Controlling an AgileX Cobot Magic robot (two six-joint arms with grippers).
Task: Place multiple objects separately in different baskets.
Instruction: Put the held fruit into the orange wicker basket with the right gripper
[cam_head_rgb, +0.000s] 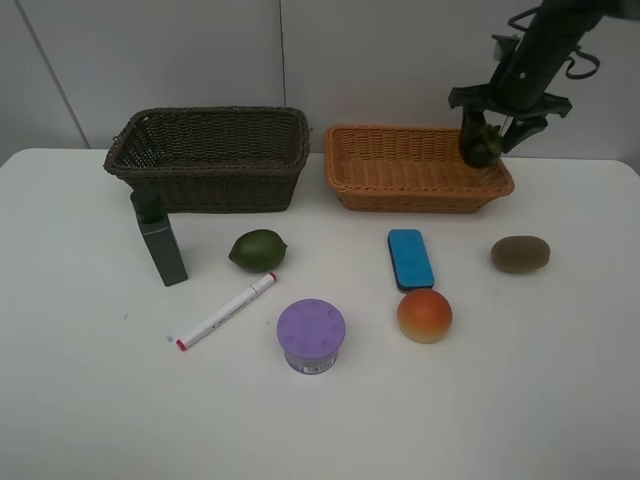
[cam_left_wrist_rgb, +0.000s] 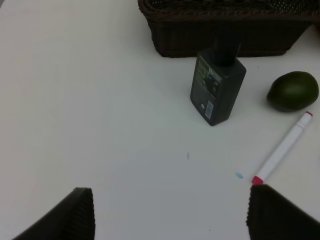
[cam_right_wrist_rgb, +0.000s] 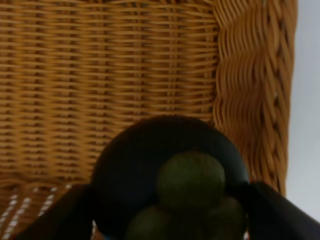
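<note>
Nearest to the front edge of the table (cam_head_rgb: 80, 400) stands the jar (cam_head_rgb: 311, 336) with the purple lid. Just to its right lies the peach (cam_head_rgb: 424, 315), and to its left the marker (cam_head_rgb: 226, 311) lies at a slant with its red tip toward the front left. Behind the peach is the blue eraser (cam_head_rgb: 409, 259), close to it. The kiwi (cam_head_rgb: 520, 254) lies more to the right edge, apart from both. The lime (cam_head_rgb: 258, 250) lies near the cap end of the marker, and the dark green bottle (cam_head_rgb: 159, 238) stands upright to the left of the lime, just in front of the dark brown basket (cam_head_rgb: 210, 185). The orange basket (cam_head_rgb: 420, 195) stands beside the brown one, along the back edge.

The right arm comes down from the back right corner, and its claw (cam_head_rgb: 488, 140) points downward over the right end of the orange basket. The claw pinches the mangosteen (cam_right_wrist_rgb: 150, 160) between its two fingers. The fruit hangs over the basket floor, near the right wall. Whether it touches the floor I cannot tell.

The left claw (cam_left_wrist_rgb: 170, 220) is spread wide and holds nothing. It hovers over the bare table on the left side, facing the bottle, well apart from it.
</note>
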